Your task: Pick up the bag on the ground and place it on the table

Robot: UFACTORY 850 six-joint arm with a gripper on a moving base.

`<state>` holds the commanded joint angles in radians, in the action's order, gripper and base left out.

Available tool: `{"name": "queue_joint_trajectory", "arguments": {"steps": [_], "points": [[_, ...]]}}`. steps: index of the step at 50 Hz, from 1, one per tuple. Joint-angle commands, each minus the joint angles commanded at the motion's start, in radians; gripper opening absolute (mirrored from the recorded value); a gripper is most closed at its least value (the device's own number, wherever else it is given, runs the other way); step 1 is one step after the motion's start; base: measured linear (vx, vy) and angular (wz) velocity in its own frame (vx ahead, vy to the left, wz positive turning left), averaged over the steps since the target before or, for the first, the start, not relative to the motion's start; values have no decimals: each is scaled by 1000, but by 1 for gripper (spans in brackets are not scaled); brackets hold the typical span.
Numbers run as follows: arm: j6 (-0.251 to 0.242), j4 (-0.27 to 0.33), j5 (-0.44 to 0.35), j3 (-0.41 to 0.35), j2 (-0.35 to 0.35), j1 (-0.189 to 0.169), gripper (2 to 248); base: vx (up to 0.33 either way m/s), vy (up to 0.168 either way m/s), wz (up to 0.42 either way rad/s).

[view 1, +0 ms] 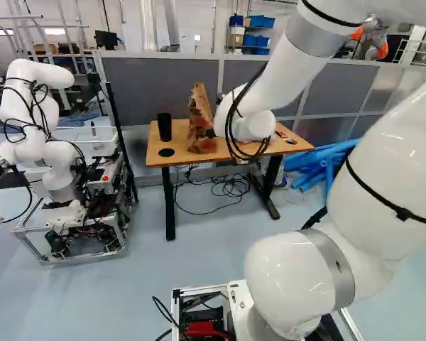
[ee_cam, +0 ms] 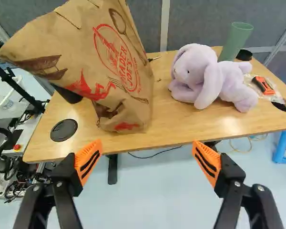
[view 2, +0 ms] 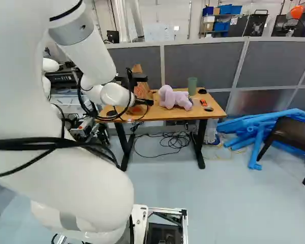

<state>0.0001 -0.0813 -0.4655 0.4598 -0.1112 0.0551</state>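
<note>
Working across the left base view, I have another robot at the far left, then a black cup standing at the near-left part of my worktop. Right beside that cup is the bag, its base down on the wood and its body standing roughly upright. So the placing looks done to me, and I'd call this the moment for clearing out.

Next along comes my arm, reaching over toward the bag. In the wrist view my claw has its two fingers wide apart with nothing between them; the bag is ahead of them, touching neither.

Further right, the plush rabbit lies on the wood, with the green cup just behind it.

My next move, I judge, is a slow, straight retreat, fingers kept spread, since a sideways swing might catch the paper and tip the bag.
</note>
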Motion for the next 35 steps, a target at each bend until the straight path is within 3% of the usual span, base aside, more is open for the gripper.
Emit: {"name": "queue_joint_trajectory", "arguments": {"steps": [35], "points": [[0, 53, -265, -243, -110, -36, 247, 0, 0, 0]]}}
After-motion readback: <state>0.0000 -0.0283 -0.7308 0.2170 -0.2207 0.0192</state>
